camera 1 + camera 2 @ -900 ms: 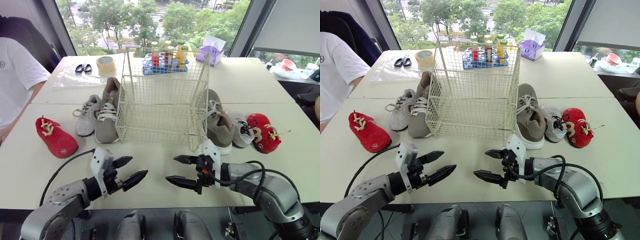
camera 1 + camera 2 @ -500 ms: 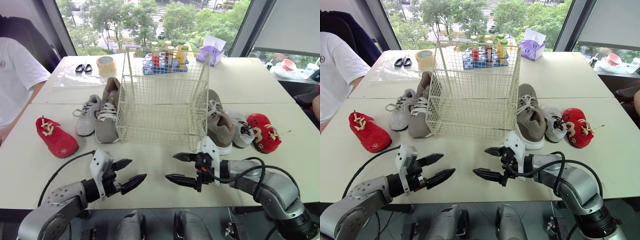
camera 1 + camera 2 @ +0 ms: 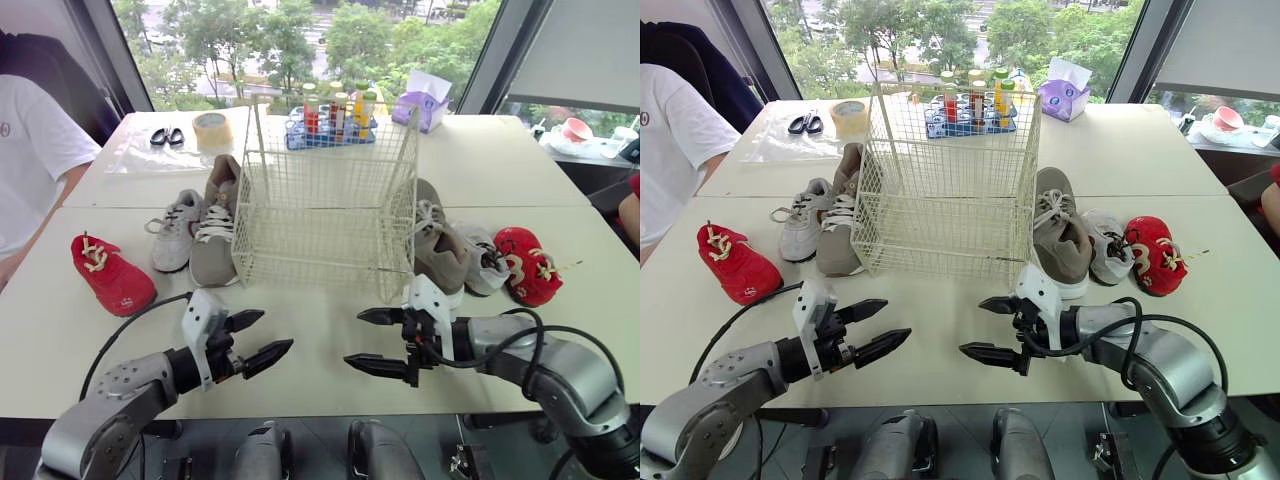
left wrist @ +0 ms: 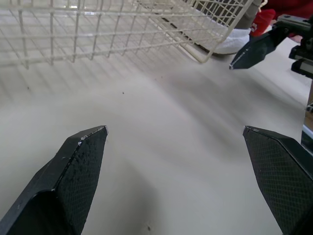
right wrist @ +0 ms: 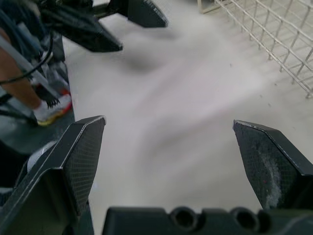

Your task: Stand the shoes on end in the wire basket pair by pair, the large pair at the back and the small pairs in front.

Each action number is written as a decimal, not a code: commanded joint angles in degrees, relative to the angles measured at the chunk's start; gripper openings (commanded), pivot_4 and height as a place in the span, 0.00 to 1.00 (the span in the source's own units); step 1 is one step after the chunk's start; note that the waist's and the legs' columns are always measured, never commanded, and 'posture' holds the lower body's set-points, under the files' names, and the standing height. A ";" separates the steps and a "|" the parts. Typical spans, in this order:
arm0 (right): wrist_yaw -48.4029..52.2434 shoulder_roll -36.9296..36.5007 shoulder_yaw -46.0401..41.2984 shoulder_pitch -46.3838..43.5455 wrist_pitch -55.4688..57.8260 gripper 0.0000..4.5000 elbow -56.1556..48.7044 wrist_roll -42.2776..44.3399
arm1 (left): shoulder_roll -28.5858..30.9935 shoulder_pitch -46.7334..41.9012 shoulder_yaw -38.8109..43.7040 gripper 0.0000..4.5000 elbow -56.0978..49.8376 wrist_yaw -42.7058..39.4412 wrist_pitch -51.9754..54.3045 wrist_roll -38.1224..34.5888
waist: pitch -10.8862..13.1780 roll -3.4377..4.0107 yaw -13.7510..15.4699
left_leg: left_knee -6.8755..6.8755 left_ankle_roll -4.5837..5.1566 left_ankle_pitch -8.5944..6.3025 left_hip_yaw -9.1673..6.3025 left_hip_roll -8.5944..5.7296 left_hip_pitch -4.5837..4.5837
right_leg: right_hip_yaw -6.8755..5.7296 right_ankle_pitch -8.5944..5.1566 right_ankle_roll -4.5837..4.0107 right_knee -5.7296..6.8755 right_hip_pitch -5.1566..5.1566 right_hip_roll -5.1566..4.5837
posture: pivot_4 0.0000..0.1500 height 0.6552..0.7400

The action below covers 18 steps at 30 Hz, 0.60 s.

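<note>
The pale desk (image 3: pixel 520 150) carries everything. A person in a white shirt (image 3: pixel 35 160) sits at its edge, well to the left of the wire basket (image 3: pixel 325 215). The wire basket stands upright in the middle of the desk with its top open, and all six shoes lie outside it, soles down.

The left large shoe (image 3: pixel 213 240), taupe, lies just beside the basket's left wall with its toe toward the robot. The right large shoe (image 3: pixel 438 255) lies close against the basket's right wall, pointing the opposite way.

In front of the basket, the left tool (image 3: pixel 277 330) hangs over bare desk near the front left corner, released, its fingers spread and holding nothing. The right tool (image 3: pixel 353 337) hangs near the front right corner, also spread wide and empty.

A small grey shoe (image 3: pixel 175 232) touches the outer side of the left large shoe, and its mate (image 3: pixel 487 262) sits just beyond the right large shoe. One red shoe (image 3: pixel 110 275) lies farther left of the basket, apart from the others. The other red shoe (image 3: pixel 527 265) lies farthest right, against the grey mate.

Behind the basket stand a blue crate of bottles (image 3: pixel 332 125) and a purple tissue box (image 3: pixel 425 100). A tape roll (image 3: pixel 211 130) and scissors (image 3: pixel 167 136) lie behind it to the left.
</note>
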 commanded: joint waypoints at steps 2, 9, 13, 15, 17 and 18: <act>2.46 -4.94 -11.04 -5.24 6.91 1.00 -2.38 14.70 | 4.43 -0.77 3.14 1.00 -1.41 -4.39 -0.36 -1.30 | 0.01 0.01 -0.02 | 0.00 0.00 0.00 0.00 0.00 0.01 | 0.00 0.00 0.00 0.00 0.00 0.00 | 1.00 1.00; 6.00 -13.13 -11.00 -22.35 8.23 1.00 4.06 14.25 | 10.82 -8.78 6.51 1.00 -2.69 -8.53 2.69 -6.86 | 0.00 0.00 -0.04 | 0.00 0.00 0.00 -0.03 0.00 0.01 | -0.01 0.01 -0.03 -0.05 0.02 0.00 | 1.00 1.00; 15.54 -18.10 2.20 -32.25 1.57 1.00 11.60 0.01 | 14.50 -13.17 14.88 1.00 -4.36 -4.52 9.15 -20.59 | 0.06 0.03 -0.27 | -0.01 0.04 -0.02 0.12 -0.01 -0.18 | 0.08 0.01 0.00 0.00 -0.29 -0.03 | 1.00 1.00; 18.48 -16.79 7.55 -35.98 -2.31 1.00 16.25 -5.90 | 15.27 -14.69 17.57 1.00 -5.11 -1.47 10.72 -26.21 | 0.06 0.03 -0.37 | 0.00 0.04 -0.02 0.12 -0.01 -0.14 | 0.08 0.01 0.01 -0.01 -0.23 -0.02 | 1.00 1.00; 21.61 -15.28 12.29 -38.96 -5.31 1.00 19.68 -10.98 | 16.74 -15.20 18.71 1.00 -6.14 -1.03 11.82 -29.26 | 0.06 0.03 -0.46 | 0.00 0.03 -0.01 0.13 -0.01 -0.13 | 0.09 0.01 0.02 0.01 -0.23 0.00 | 1.00 1.00; 22.87 -14.52 13.83 -39.86 -6.43 1.00 20.89 -12.68 | 17.35 -15.21 18.61 1.00 -6.59 -1.08 12.08 -29.79 | 0.06 0.03 -0.49 | 0.00 0.02 0.00 0.13 -0.02 -0.12 | 0.09 0.02 0.03 0.04 -0.23 0.00 | 1.00 1.00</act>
